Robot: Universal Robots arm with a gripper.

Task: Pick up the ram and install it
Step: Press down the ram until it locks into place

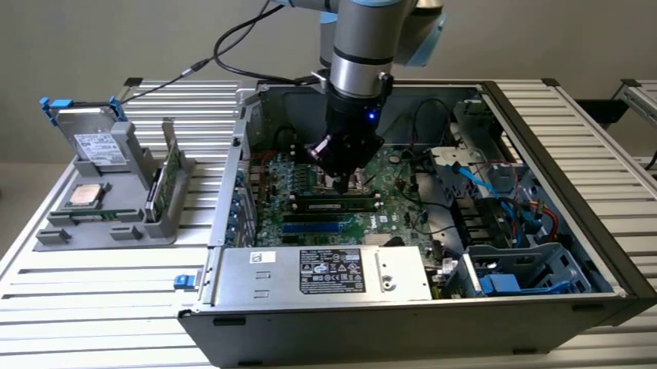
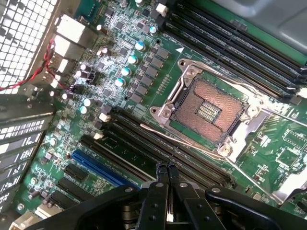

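Looks like we're at the seating step: the ram (image 1: 334,204) already lies in a slot just beside the CPU socket (image 2: 207,111), and our tool (image 2: 166,168), fingers pinched together and empty, hovers right over it, so we'd guess firm, even pressing is needed.

Green ram (image 1: 331,205) seated flat in motherboard slot.

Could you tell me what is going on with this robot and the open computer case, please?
A single robot arm reaches down into the open black computer case, its gripper shut and empty just above the motherboard's long black memory slots, beside the uncovered square processor socket. A long green ram stick with black chips already lies along a slot below the gripper. In the grey holder at the exterior view's left, another green circuit-board stick stands on edge.
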